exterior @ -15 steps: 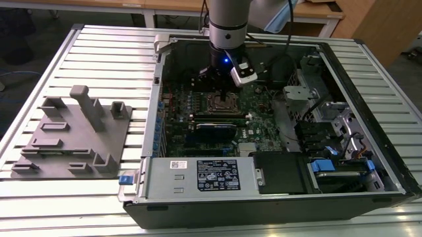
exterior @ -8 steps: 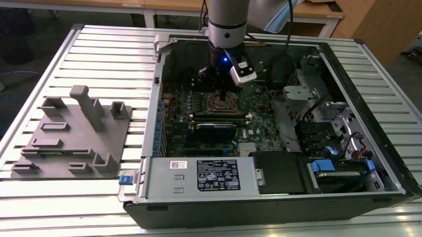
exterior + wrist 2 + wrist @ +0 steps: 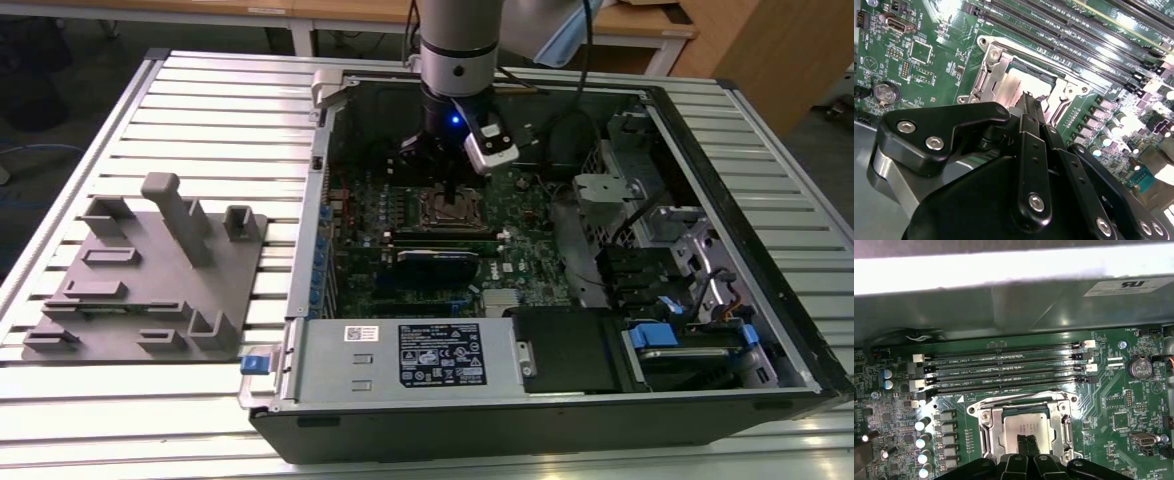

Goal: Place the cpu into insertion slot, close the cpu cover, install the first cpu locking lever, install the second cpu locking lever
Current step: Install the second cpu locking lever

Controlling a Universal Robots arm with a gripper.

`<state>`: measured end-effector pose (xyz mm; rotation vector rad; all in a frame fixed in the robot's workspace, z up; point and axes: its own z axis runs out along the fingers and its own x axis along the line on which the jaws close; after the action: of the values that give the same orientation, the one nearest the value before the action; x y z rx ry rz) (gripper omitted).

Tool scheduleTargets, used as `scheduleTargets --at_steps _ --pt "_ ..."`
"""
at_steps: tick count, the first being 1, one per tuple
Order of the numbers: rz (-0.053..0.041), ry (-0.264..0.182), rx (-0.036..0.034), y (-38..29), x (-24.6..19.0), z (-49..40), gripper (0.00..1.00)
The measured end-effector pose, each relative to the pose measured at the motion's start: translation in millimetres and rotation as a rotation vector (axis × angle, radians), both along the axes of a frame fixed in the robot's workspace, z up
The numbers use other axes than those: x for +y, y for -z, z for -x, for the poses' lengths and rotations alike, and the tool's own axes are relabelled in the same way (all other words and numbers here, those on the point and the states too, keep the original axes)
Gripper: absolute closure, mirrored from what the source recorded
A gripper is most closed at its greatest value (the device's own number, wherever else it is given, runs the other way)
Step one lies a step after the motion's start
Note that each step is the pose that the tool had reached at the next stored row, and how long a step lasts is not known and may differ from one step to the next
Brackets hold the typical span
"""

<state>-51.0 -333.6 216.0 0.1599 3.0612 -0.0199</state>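
The cpu point(image 3: 1026, 426), a pale silver square, lies flat in the insertion slot point(image 3: 451, 207) on the green board. The cpu cover point(image 3: 995, 432), a dull metal frame, lies down around it, and the chip shows through its window. My gripper point(image 3: 1027, 444) hangs just over the chip's middle with its two black fingertips pressed together and nothing between them. In the second wrist view the cpu point(image 3: 1026, 82) and cpu cover point(image 3: 996, 70) sit just beyond the shut gripper point(image 3: 1030, 102). In the exterior view the gripper point(image 3: 451, 190) stands upright inside the open computer case.
Long black memory slots point(image 3: 1009, 365) run beside the socket, with a row of capacitors point(image 3: 924, 440) and a coin battery point(image 3: 1140, 367) nearby. The case wall point(image 3: 314, 200) and a drive cage point(image 3: 667, 260) hem in the board. A grey fixture block point(image 3: 147, 270) sits on the slatted table.
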Motion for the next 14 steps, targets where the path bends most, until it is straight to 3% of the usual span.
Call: scheduleTargets --at_steps 7,14 --pt "-0.0004 0.000 0.0004 -10.1 0.1 0.0 0.90" --pt "-0.0004 0.000 0.0008 -10.7 0.1 -0.3 0.90"
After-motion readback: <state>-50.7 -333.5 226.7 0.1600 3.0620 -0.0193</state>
